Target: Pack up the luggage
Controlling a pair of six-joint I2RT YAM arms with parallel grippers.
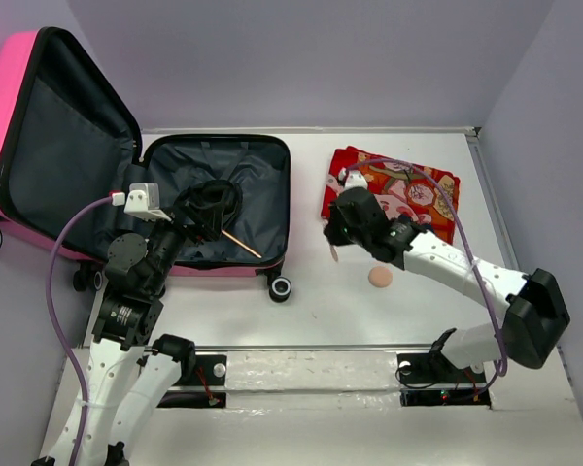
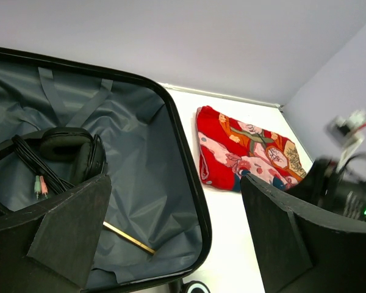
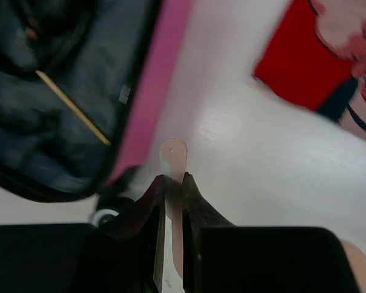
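The luggage lies open on the left of the worktop. Its base is flat and its pink lid is tipped up at the far left, partly cut off by the edge of the top view. On the grey lining of the base lie black headphones with their cable coiled over them, and just to the near right of them a thin wooden stick.

The left pincer hangs over the near part of the base, its fingers spread wide with nothing between them. From above it covers part of the headphones.

The right pincer is over bare worktop just right of the luggage's pink wall, pinched narrow on a pale flat strip. The strip's rounded end sticks out, and its other end shows past the other side of the fingers.

A red patterned cloth lies folded at the far right. A small peach disc sits near it on the worktop. The right wrist view is blurred and shows only a sliver of the disc behind a finger. A caster wheel shows at the luggage's near right corner.
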